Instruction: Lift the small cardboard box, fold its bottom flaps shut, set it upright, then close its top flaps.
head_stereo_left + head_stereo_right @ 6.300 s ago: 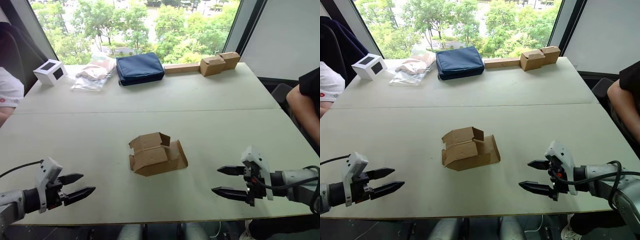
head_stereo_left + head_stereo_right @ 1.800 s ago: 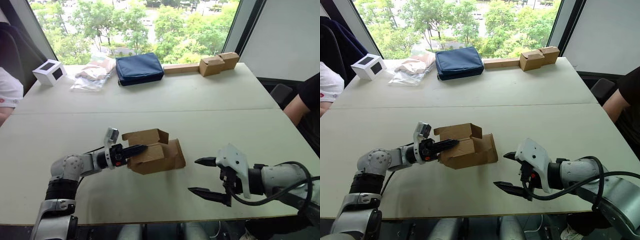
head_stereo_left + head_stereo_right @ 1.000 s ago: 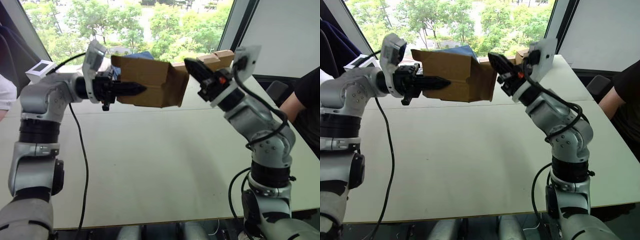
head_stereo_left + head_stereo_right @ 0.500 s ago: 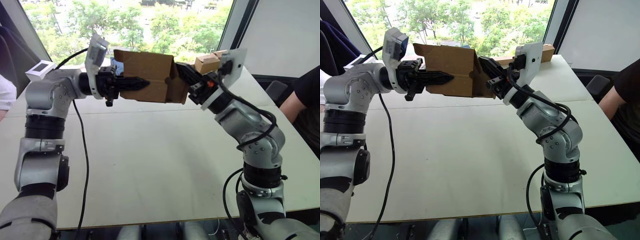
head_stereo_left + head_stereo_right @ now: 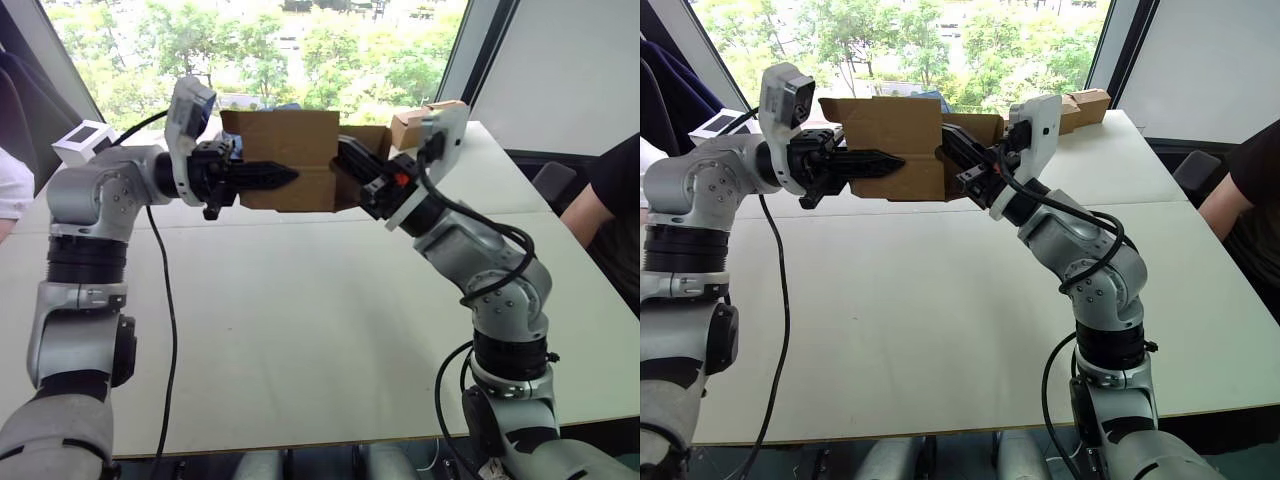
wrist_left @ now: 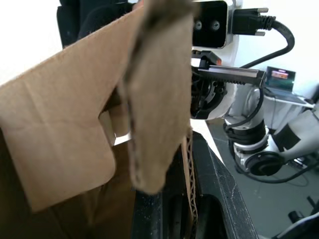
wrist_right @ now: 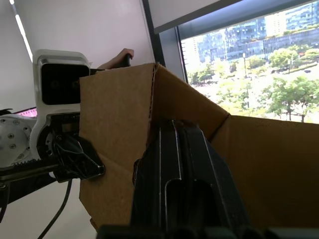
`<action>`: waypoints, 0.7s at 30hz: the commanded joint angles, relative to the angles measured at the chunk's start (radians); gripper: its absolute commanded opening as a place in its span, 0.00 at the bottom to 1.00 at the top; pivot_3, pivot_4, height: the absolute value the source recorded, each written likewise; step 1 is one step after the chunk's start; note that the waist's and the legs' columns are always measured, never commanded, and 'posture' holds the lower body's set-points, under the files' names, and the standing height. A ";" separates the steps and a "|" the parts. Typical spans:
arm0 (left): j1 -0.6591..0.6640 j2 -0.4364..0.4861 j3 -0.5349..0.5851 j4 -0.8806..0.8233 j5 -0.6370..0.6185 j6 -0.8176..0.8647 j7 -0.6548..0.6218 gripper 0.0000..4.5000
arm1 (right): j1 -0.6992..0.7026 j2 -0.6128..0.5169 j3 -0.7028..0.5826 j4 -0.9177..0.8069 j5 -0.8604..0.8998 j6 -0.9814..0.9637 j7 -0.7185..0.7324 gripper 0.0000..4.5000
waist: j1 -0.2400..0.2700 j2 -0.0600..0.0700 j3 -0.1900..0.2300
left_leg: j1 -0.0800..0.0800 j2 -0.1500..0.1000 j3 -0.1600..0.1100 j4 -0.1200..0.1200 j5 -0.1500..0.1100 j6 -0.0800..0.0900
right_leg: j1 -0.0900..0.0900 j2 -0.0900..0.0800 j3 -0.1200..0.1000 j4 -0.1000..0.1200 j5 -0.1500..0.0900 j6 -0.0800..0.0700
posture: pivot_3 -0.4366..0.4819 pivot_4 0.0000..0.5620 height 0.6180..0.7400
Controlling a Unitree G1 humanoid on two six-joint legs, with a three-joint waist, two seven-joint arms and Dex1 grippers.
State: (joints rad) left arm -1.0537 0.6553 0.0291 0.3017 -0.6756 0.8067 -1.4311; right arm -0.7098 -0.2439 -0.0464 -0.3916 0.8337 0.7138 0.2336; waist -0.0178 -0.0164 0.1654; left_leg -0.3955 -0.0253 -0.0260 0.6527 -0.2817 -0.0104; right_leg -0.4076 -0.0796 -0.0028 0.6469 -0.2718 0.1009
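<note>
The small plain brown cardboard box point(image 5: 290, 160) hangs high above the pale table point(image 5: 300, 300), between both arms. The left gripper point(image 5: 275, 177) pinches its near wall; the right gripper point(image 5: 952, 146) presses against its other end, fingers shut. Behind stand a white cube box point(image 5: 82, 142) and tan boxes point(image 5: 1085, 103).

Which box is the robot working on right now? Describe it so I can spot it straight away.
Look above the far half of the big pale table, in front of the window. Held in the air between the left gripper and the right gripper is the small cardboard box: plain brown, flaps open. The other cardboard boxes are paler and sit on the table's far right corner.
</note>
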 commanded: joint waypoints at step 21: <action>-0.011 0.009 0.055 0.016 -0.026 -0.012 -0.008 0.00 | 0.139 -0.349 -0.195 -0.234 0.215 0.204 0.073 0.01 | 0.005 0.000 0.000 | 0.000 0.000 0.000 0.000 0.000 0.000 | 0.000 0.000 0.000 -0.001 0.000 0.000 | 0.48 0.27 0.98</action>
State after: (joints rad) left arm -1.0537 0.6512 0.0602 0.3381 -0.6866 0.7984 -1.4269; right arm -0.6027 -0.5545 -0.1950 -0.5901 1.0121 0.9026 0.2833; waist -0.0128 -0.0167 0.1656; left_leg -0.3958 -0.0253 -0.0261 0.6532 -0.2819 -0.0100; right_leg -0.4072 -0.0799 -0.0028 0.6464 -0.2719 0.1008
